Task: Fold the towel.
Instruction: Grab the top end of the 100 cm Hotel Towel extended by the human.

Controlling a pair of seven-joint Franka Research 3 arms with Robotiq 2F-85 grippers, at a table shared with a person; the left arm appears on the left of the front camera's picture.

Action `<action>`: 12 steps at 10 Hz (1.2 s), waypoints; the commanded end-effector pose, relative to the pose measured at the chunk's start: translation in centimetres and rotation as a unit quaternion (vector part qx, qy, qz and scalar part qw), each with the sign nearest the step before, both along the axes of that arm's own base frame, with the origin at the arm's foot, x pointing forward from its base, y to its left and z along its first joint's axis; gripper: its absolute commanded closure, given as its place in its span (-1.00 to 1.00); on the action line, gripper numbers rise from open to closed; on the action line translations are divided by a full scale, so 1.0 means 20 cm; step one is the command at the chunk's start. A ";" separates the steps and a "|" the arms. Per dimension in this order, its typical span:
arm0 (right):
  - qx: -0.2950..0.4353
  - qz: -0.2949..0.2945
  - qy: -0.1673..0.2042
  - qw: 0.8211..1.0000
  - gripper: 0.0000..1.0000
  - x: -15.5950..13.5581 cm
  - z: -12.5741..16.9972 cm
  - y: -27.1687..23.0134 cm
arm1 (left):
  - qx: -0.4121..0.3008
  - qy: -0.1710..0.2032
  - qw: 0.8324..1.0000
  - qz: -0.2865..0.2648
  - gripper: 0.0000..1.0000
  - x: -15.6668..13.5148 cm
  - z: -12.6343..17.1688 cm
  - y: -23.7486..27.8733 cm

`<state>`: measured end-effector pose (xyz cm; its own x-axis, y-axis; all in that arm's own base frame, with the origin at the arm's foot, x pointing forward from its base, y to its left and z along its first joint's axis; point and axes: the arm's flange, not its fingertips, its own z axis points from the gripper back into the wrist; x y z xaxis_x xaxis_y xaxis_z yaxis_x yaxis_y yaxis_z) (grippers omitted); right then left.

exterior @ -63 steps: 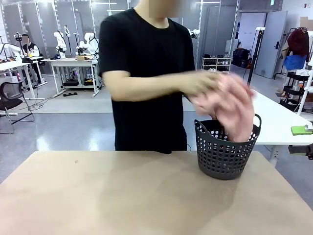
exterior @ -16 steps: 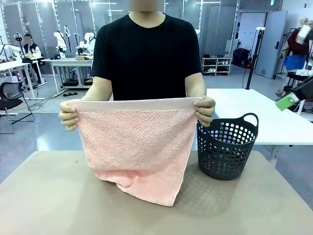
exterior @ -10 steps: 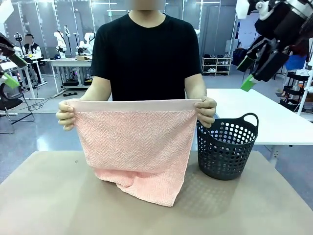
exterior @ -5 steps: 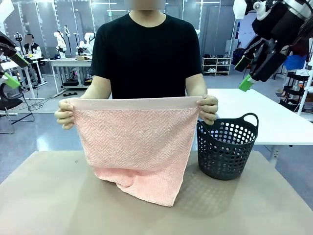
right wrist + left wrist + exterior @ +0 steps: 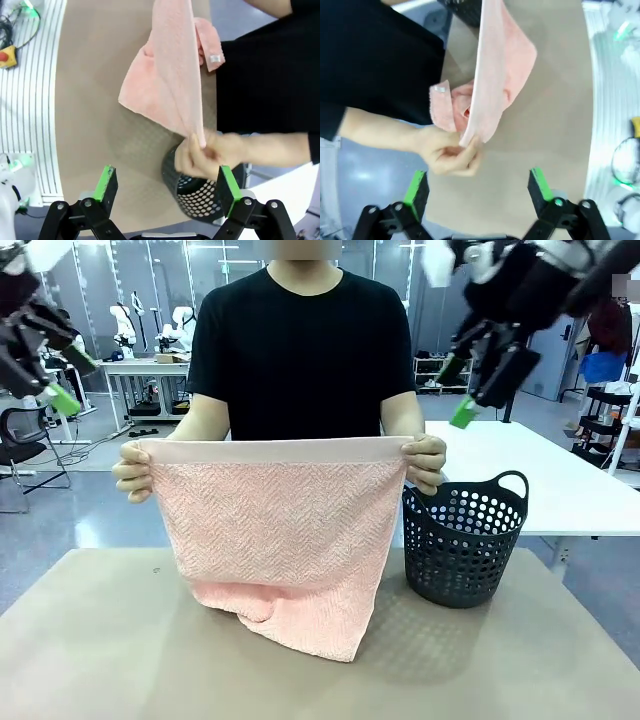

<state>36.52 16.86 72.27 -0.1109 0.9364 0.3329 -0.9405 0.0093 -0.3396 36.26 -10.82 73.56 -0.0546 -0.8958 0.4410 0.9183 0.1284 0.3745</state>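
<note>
- The tan table [image 5: 100, 660] spans the near foreground, and the towel's lower end and a basket rest on it.
- A person in a black T-shirt [image 5: 300, 350] stands at the far side, facing the robot, with both forearms bent forward.
- The towel [image 5: 275, 540] is a salmon-pink terry piece with a herringbone weave. It hangs in front of the person, stretched flat between its two top corners, with the plain smooth band running along the top edge. Its bottom sags onto the table, and one lower corner lies towards the robot's right.
- In the left wrist view the towel [image 5: 492, 75] is seen edge-on. In the right wrist view the towel [image 5: 170, 75] hangs the same way.
- The black perforated basket [image 5: 465, 550] stands upright on the table, just beside the towel on the robot's right.
- The right gripper [image 5: 455, 390] hangs high in the air above the basket. Its green-padded fingers are spread wide with nothing between them, as the right gripper [image 5: 166, 181] also shows in its own wrist view.
- The left gripper [image 5: 72, 380] is raised at the robot's left, well apart from the towel. It is likewise spread and empty, as the left gripper [image 5: 477, 172] shows in its wrist view.
- One hand [image 5: 135, 472] pinches the towel's corner on the robot's left, and the other hand [image 5: 425, 462] pinches the opposite corner above the basket's rim.
- A small white label [image 5: 215, 58] sits on a folded-back bit of towel.
</note>
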 end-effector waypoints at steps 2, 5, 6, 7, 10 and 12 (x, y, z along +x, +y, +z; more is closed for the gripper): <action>-0.062 0.028 -0.019 0.997 -1.00 0.19 0.07 0.23 | 0.084 0.024 0.996 0.000 -1.00 0.14 0.12 -0.25; -0.089 0.026 -0.027 0.995 -1.00 0.28 0.03 0.46 | 0.106 0.042 0.993 -0.004 -1.00 0.26 0.08 -0.49; -0.091 0.020 -0.014 0.996 -1.00 0.31 -0.02 0.48 | 0.110 0.045 0.993 -0.003 -1.00 0.29 0.03 -0.53; -0.093 0.019 0.002 0.996 -1.00 0.32 -0.07 0.49 | 0.102 0.052 0.993 -0.005 -1.00 0.32 -0.04 -0.56; -0.106 0.017 0.041 0.993 -1.00 0.35 -0.21 0.52 | 0.094 0.081 0.992 -0.012 -1.00 0.38 -0.20 -0.66; -0.104 0.015 0.059 0.993 -1.00 0.38 -0.31 0.54 | 0.101 0.107 0.989 -0.018 -1.00 0.40 -0.33 -0.71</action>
<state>44.19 27.30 66.79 -0.1416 0.9793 0.1446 -0.9668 -0.1054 -0.2329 44.46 -24.48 67.87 -0.0352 -0.9700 0.2406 0.9778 0.0163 0.2087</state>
